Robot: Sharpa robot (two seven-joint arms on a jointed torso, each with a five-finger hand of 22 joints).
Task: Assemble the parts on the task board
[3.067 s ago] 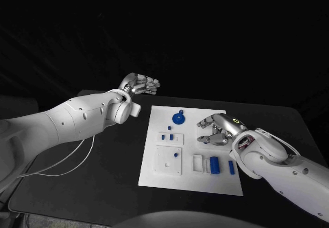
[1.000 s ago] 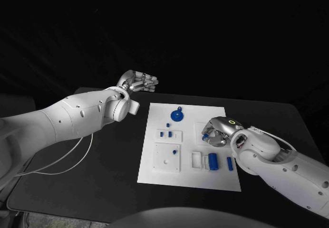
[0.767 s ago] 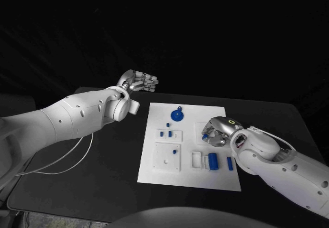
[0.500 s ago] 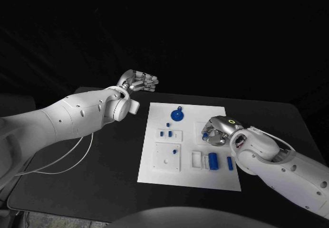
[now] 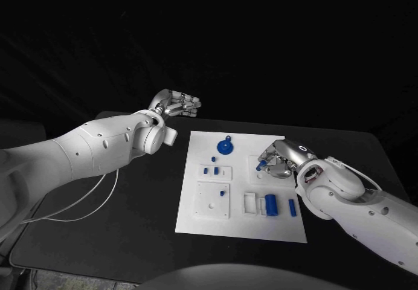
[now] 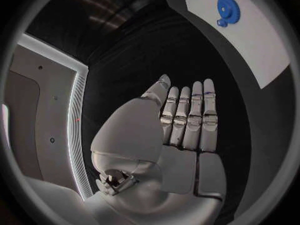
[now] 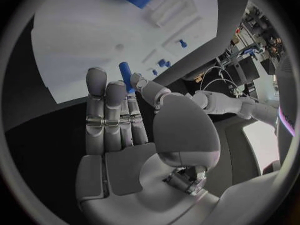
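The white task board [image 5: 196, 223] lies mid-table. My right hand [image 5: 279, 160] hovers over the board's right side and pinches a small blue peg [image 5: 260, 164] between thumb and finger; the right wrist view shows the same blue peg [image 7: 125, 74] at the fingertips [image 7: 97, 80] above the board [image 7: 81, 40]. My left hand [image 5: 179, 104] hangs beyond the board's far left corner, flat and holding nothing, as the palm [image 6: 181, 135] in the left wrist view shows. A blue gear [image 5: 226, 148] sits at the board's far end, and the left wrist view shows that gear [image 6: 228, 7] too.
Two small blue pegs [image 5: 210, 172] stand in a small plate on the board. Another blue peg [image 5: 223, 194] sits on a square plate [image 5: 212, 205]. Blue blocks [image 5: 272, 207] lie beside white slots [image 5: 250, 205] near the board's front. A thin cable [image 5: 87, 205] trails on the table's left.
My right hand, which was pressed low on the board's right side, has shifted toward the far edge with a small blue peg in its fingertips. The left hand has stayed put.
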